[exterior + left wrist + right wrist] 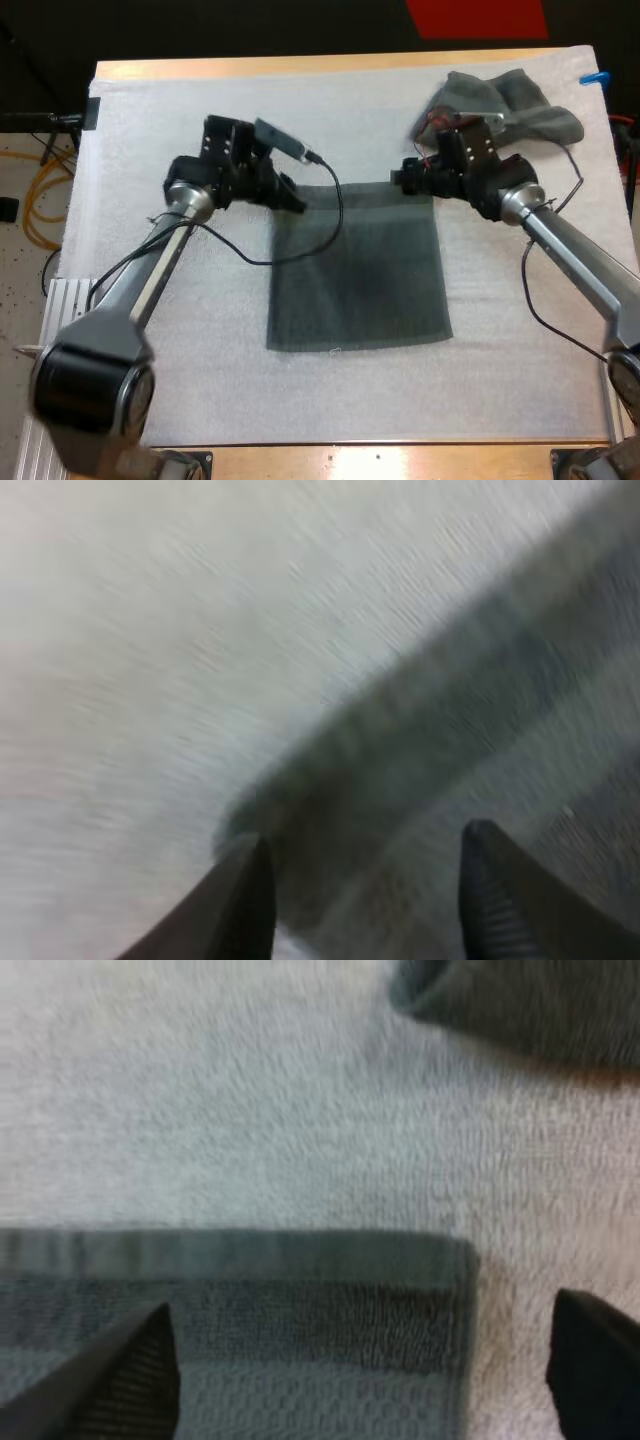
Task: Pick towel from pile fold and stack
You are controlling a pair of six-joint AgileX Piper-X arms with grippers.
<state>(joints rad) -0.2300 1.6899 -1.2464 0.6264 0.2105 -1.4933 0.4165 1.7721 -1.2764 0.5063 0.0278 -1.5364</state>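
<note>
Our left end effector [365, 875] has its two fingers apart and holds nothing. They straddle the far edge of the flat towel [360, 270], just beside its far left corner. We cannot tell whether the tips touch the cloth.

Our right end effector [362, 1360] is spread wider and is also empty. The towel's far right corner lies on the mat [180, 380] between its fingers.

The towel lies spread and almost square in the middle of the mat, with its near edge toward us. A crumpled towel [510, 105] sits well apart at the mat's far right corner, just behind our right arm. The mat covers most of the counter [300, 66].

We judge the cloth to be light, soft and limp. It will not hold a shape, so lifting one corner alone would let the rest sag and skew. It looks textured rather than slick, so a firm pinch should keep it. The mat under it is fuzzy and may drag on the cloth as it slides.

The far edge looks denser than the rest, which makes the two far corners the best places to take hold. Each pinch should go a little way in from the corner, one per side and level, and catch one layer of cloth but none of the mat. With both corners held evenly, we think the far edge can be carried over to the near edge for a square fold.
</note>
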